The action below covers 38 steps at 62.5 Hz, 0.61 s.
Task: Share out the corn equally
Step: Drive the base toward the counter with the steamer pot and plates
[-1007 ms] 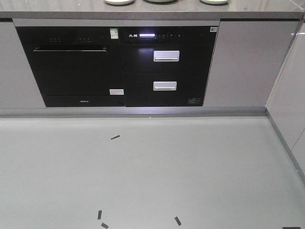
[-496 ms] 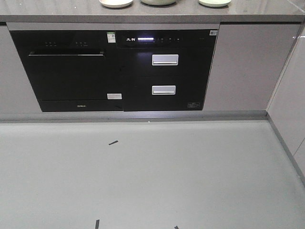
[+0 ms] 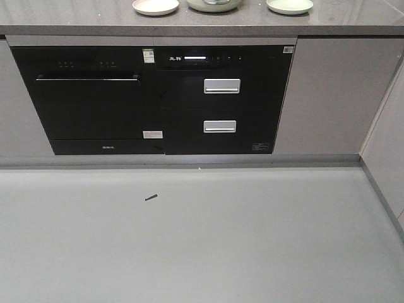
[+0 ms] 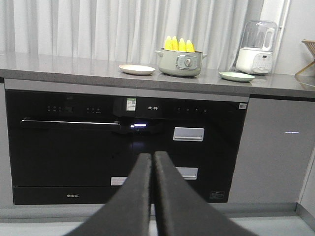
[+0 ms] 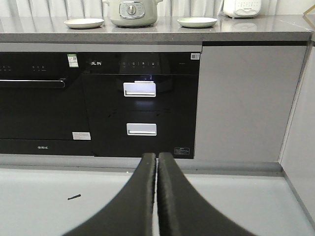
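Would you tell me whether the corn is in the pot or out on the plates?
In the pot: the corn stands upright in it, tips showing; both plates look empty.

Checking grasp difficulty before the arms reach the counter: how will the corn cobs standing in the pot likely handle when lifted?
The corn stands upright, packed side by side in the pot, so only tapered tips show; a grip may slip off them. The corn looks rigid and round, so one laid on a shallow plate could probably roll.

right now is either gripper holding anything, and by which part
Nothing is held. The left gripper and the right gripper are both shut and empty; the corn stands in the pot.
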### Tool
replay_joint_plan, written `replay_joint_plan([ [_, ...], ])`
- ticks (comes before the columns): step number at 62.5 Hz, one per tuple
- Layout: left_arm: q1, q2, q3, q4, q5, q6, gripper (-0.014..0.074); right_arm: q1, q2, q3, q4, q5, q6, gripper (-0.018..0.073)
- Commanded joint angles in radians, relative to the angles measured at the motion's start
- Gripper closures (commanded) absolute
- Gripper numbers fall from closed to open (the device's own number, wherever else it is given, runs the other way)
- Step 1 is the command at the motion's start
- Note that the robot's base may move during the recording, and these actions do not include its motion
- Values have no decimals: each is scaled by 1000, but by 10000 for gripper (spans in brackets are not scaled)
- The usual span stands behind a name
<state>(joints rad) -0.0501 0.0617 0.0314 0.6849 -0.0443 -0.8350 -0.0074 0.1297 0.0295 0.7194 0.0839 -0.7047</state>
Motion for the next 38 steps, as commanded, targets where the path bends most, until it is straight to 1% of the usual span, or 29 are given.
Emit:
replay_joint_plan([
  [1,-4,15,-1,-3,-60,-7,603,1,15,10,0,-58,-2,565],
  [38,-4,15,-1,-3,-60,-7,603,1,15,10,0,-58,-2,565],
])
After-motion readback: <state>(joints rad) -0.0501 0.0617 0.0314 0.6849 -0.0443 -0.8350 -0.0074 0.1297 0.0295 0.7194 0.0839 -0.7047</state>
